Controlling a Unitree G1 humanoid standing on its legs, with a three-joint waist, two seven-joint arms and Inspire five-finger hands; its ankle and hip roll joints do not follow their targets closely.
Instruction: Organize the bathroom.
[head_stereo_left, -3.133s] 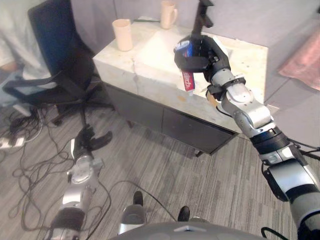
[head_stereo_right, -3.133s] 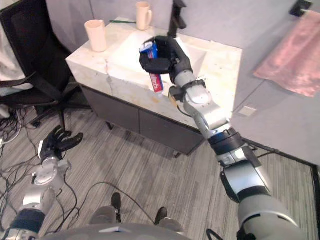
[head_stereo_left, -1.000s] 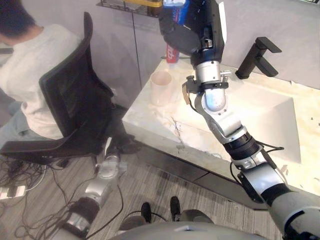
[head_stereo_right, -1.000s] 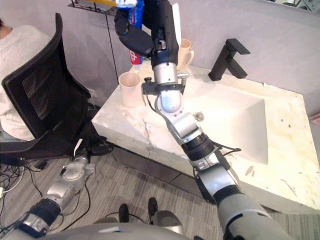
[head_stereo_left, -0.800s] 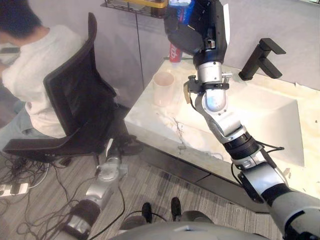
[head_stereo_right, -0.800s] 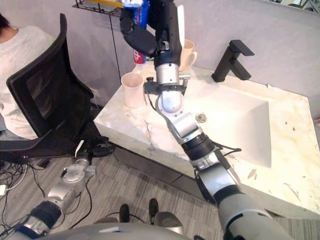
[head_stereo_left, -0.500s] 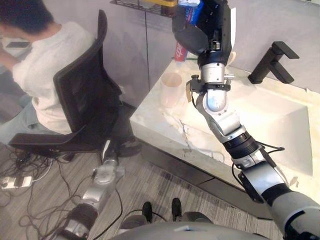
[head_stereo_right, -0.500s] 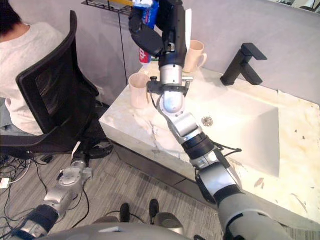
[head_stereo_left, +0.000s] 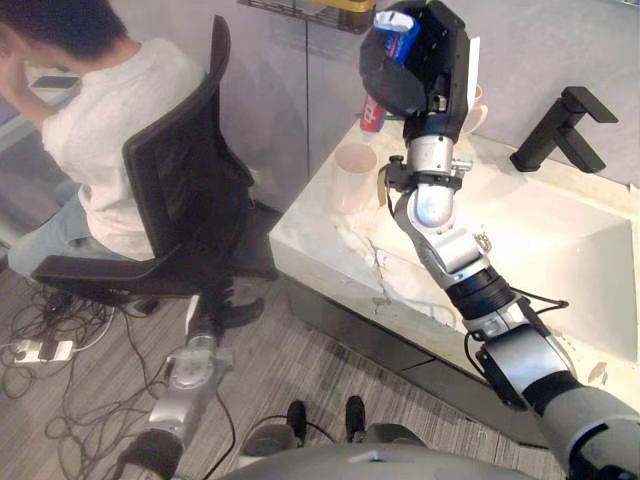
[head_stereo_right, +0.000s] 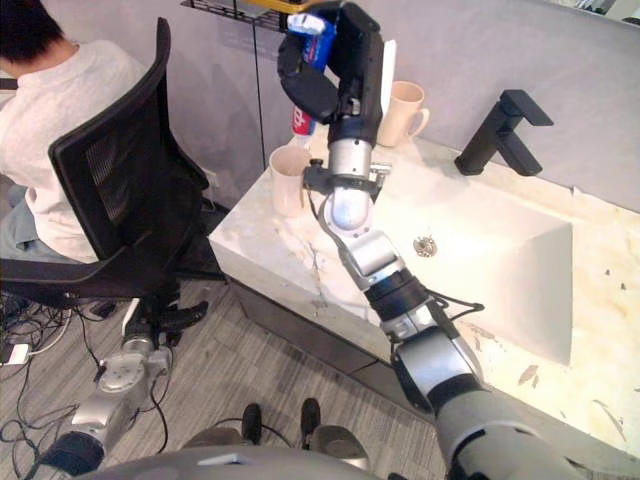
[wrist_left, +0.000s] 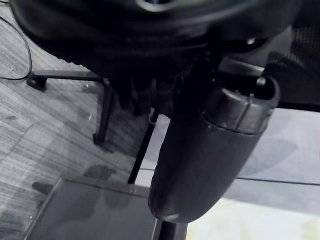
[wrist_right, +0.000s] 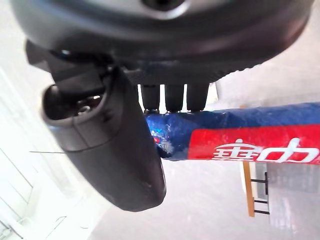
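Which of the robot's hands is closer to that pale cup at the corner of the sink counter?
The right. The right hand is raised above the counter just over the cup, gripping a toothpaste tube. The left hand hangs beside the office chair.

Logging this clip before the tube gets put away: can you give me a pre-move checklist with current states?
1. Right robot hand closed round the toothpaste tube: ok.
2. Tube clear of the countertop: ok, held high.
3. Cup near the counter's corner upright: ok.
4. Mug by the wall upright: ok.
5. Wire shelf on the wall has room: cannot tell.
6. Left robot hand by the chair, fingers: open.
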